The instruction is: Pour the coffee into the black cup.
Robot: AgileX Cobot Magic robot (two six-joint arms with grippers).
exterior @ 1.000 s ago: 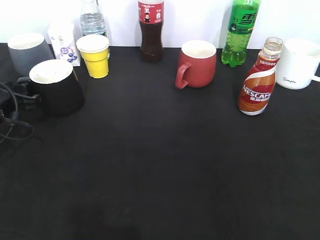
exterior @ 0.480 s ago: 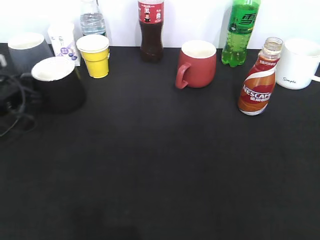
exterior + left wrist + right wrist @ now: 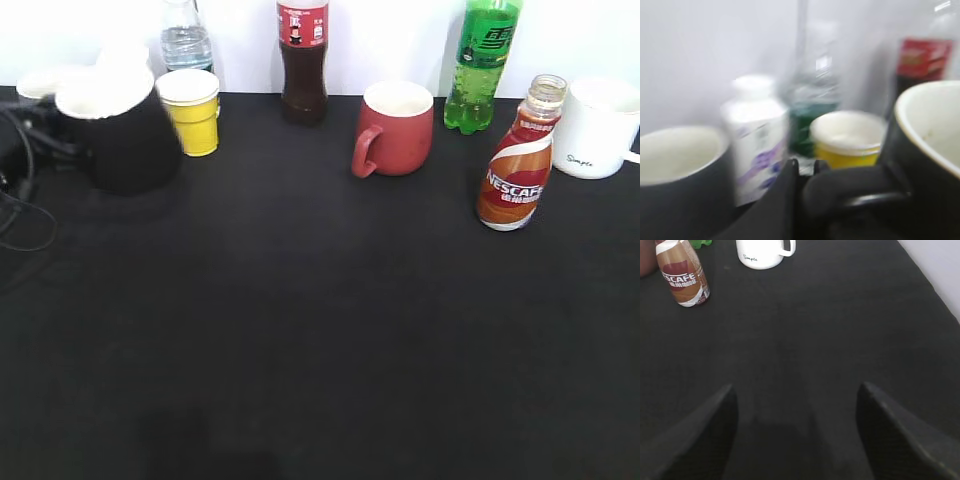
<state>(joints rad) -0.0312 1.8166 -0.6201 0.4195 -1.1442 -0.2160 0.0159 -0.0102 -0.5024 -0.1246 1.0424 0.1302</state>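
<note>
The black cup (image 3: 120, 135), white inside, is raised and tilted slightly at the far left, blurred by motion. My left gripper (image 3: 48, 135) is shut on its black loop handle (image 3: 860, 192); the left wrist view shows the gripper (image 3: 807, 172) and the cup wall (image 3: 930, 165) at its right. The coffee bottle (image 3: 518, 160), with an orange-red-and-white NESCAFE wrap and no cap, stands upright at the right; it also shows in the right wrist view (image 3: 682, 275). My right gripper (image 3: 795, 390) is open and empty over bare black cloth, well short of the bottle.
Along the back stand a grey mug (image 3: 680, 170), a white bottle (image 3: 757, 135), a water bottle (image 3: 185, 40), a yellow cup (image 3: 190, 112), a cola bottle (image 3: 302, 60), a red mug (image 3: 395, 128), a green bottle (image 3: 482, 65) and a white mug (image 3: 595, 130). Cables (image 3: 20, 200) lie at the left.
My left gripper has lifted the black cup off the table and carried it up and a little to the right, in front of the grey mug. The coffee bottle has not moved.
</note>
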